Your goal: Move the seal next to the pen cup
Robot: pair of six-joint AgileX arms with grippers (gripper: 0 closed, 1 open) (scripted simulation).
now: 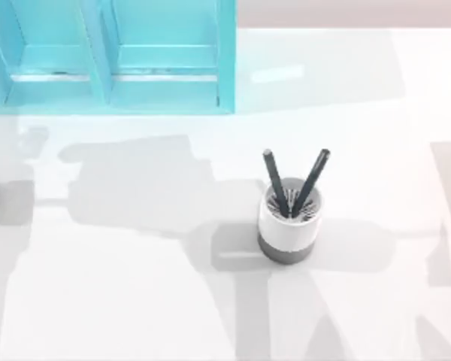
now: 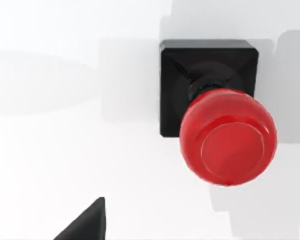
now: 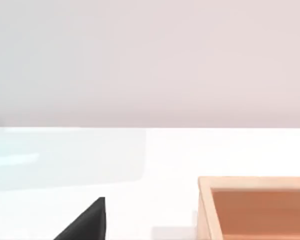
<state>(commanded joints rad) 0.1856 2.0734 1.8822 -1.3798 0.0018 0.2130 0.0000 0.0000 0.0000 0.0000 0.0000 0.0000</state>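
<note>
My left end effector (image 2: pixel 85 225): just a dark finger tip at the edge of the left wrist view, can't tell if fingers are apart or together. It hangs over the seal (image 2: pixel 217 112), looking straight down on it. Seal stands upright on the white desk (image 2: pixel 65 150), red knob on black square base, nothing touching it.

My right end effector (image 3: pixel 85 225): same dark tip in the right wrist view, state can't tell. Past it a wooden box (image 3: pixel 255 207) sits on the desk, open side up.

Top view, near to far: pen cup (image 1: pixel 289 226) stands upright right of centre, white with grey bottom band, two dark pens (image 1: pixel 295 180) in a V. Behind it, at the far left of the desk, a turquoise shelf unit (image 1: pixel 113 56).
</note>
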